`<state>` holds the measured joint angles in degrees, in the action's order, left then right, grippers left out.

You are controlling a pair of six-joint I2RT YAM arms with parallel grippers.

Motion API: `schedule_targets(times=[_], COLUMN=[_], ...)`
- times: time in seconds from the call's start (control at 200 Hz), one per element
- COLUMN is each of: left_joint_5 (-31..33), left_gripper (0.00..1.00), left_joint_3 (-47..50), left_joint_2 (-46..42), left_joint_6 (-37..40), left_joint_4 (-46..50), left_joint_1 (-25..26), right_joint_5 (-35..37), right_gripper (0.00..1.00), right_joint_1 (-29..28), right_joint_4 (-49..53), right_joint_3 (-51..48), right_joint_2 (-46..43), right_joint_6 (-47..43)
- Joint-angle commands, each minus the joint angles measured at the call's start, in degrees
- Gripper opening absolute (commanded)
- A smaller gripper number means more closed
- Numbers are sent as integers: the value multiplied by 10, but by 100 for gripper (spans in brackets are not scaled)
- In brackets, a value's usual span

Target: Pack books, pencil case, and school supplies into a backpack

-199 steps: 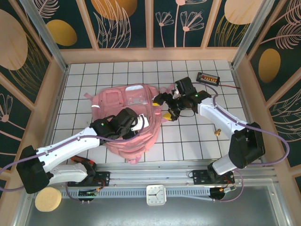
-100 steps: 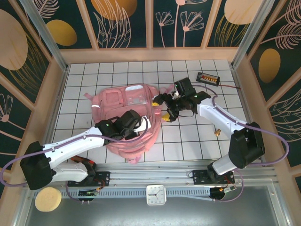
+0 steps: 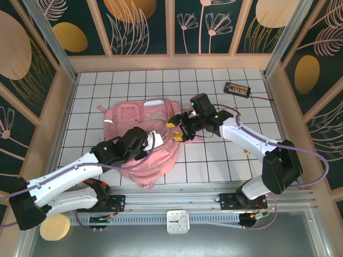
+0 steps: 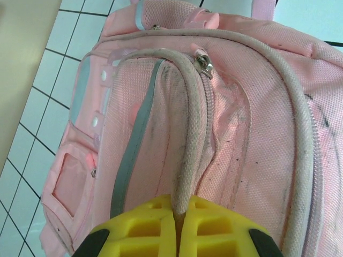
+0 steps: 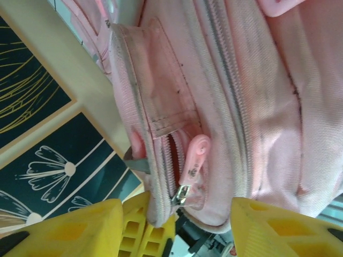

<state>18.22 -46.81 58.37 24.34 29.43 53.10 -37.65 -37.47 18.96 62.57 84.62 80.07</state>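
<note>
Pink backpack (image 3: 128, 115) lies flat mid-counter (image 3: 211, 160) on white tiles, btwn both arms. Its inside is hidden, so contents can't be told. Fabric's coarse woven stuff, smudged dark in spots, w/ thick white corded piping (image 4: 189, 134), a grey reflective strip (image 4: 131, 155) & clear plastic pocket windows. Left tool (image 4: 179, 206): yellow fingers pressed together, pinching that piping. Right tool (image 5: 177, 214): fingers spread, straddling a zip edge w/ a pink rubbery pull tab (image 5: 197, 152).
</note>
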Motion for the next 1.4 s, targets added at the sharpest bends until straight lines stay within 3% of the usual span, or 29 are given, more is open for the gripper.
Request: schedule_targets(times=[0.0,0.305,0.716,0.816,0.871,0.981,1.061,1.151,1.236,1.301,1.396], left_joint_5=[15,4,-12,1,5,-1,-14,-33,-46,-50,-47], left_gripper=[0,0,0,0,0,0,0,0,0,0,0], left_joint_3=[2,2,32,45,50,52,50,52,51,51,55], left_joint_2=[-34,-39,-47,-63,-77,-105,-116,-129,-140,-143,-144], left_joint_6=[-27,-29,-14,-19,-25,-39,-46,-48,-48,-43,-35], left_joint_4=[-22,-13,-17,-24,-29,-27,-14,-5,2,7,11], left_joint_1=[-1,-1,-1,-1,-1,-1,-1,-1,-1,-1,-1], right_joint_5=[-21,-37,-48,-43,-31,35,126,205,151,85,67], right_gripper=[52,41,45,48,49,54,55,52,55,58,60], right_joint_1=[-8,-36,-60,-58,-52,-28,-22,-40,-43,-43,-44], right_joint_4=[-60,-199,-340,-309,-242,-85,-40,-78,-182,-201,-183], right_joint_3=[-24,-107,-160,-156,-131,-48,12,7,-76,-126,-143], right_joint_2=[9,20,47,32,24,6,-17,-59,-105,-128,-118], right_joint_6=[61,197,315,302,246,43,-170,-438,-672,-850,-1009])
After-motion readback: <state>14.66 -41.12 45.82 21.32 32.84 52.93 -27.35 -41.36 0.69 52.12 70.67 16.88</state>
